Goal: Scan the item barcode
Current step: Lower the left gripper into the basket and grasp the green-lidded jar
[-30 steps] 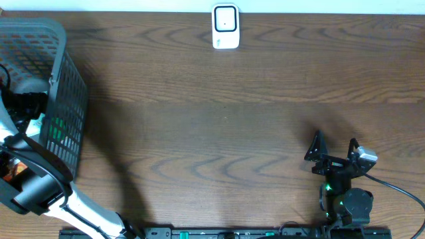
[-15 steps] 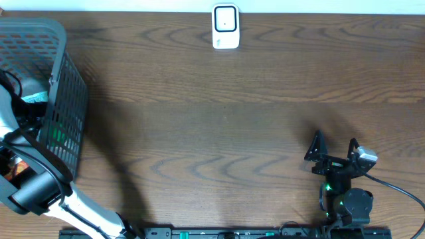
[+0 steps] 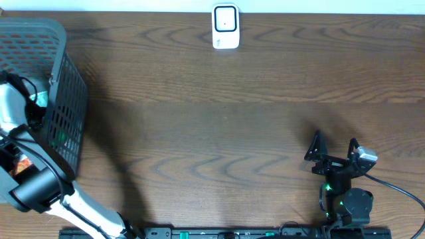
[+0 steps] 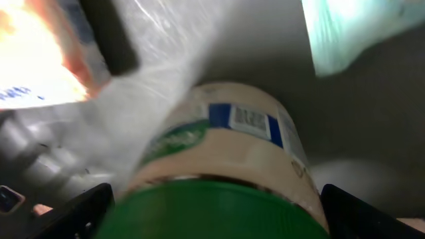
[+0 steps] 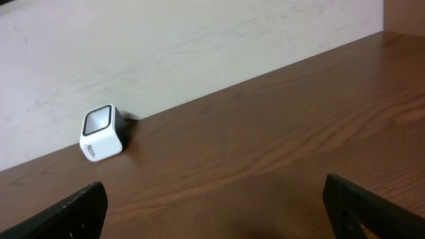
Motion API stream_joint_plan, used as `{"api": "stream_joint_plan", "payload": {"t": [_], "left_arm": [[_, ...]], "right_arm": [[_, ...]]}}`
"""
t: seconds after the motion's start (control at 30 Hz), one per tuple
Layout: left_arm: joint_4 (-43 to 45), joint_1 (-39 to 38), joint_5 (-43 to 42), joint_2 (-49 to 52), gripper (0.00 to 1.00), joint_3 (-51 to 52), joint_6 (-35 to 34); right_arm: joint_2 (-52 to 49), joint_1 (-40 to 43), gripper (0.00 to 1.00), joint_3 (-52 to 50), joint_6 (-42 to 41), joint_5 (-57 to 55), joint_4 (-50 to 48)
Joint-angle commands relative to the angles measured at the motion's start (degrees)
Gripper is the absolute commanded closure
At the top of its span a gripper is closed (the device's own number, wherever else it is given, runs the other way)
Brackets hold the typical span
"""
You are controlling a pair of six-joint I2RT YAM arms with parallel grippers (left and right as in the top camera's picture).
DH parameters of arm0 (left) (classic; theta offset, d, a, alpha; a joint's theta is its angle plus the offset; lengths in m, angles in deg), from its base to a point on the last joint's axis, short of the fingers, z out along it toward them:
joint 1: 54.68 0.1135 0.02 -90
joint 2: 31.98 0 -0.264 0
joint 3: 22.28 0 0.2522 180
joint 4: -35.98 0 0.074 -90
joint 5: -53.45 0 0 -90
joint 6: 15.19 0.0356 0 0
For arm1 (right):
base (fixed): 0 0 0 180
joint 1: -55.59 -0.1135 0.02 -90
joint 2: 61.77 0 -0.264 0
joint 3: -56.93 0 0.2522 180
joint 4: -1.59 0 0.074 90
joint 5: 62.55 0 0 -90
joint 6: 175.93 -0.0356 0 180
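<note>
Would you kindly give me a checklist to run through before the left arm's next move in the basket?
1. Left end effector open: ok.
2. Green-lidded jar between its fingers: ok.
3. Jar gripped: not ok, jaws stand wide.
4. Barcode on the jar showing: ok, though blurred.
5. Scanner unobstructed at the table's far edge: ok.
6. Right end effector open, away from the basket: ok.

The surface (image 3: 219, 119) is showing dark brown wood grain with a smooth, faintly satin finish, and the barcode scanner (image 3: 226, 26) on it is gleaming as glossy white plastic. The basket (image 3: 66, 113) is reading as matt grey plastic lattice. Inside it, the canister (image 4: 232, 149) is showing a smooth beige printed label and a green plastic lid (image 4: 219, 212), next to crinkled, shiny clear film (image 4: 159, 40).
</note>
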State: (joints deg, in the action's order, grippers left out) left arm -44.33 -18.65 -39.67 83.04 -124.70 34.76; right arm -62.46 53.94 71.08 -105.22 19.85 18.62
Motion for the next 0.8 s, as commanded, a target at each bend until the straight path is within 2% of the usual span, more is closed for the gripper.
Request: {"api": "stream_joint_plan", "payload": {"t": [0.0,0.33,0.77], "left_arm": [[0.28,-1.03,-0.31,0.5,0.02,0.85,0.42],[2.56,-1.03,4.22,0.5,0.02,1.57,0.76],[5.84,-0.98,4.26,0.52,0.02,3.28,0.76]], "right_arm": [[0.31,-0.37,0.01,-0.07,-0.37,-0.9,0.17],[0.31,-0.37,0.01,-0.07,-0.37,-0.9,0.17],[0.31,-0.37,0.01,-0.07,-0.37,-0.9,0.17]]}}
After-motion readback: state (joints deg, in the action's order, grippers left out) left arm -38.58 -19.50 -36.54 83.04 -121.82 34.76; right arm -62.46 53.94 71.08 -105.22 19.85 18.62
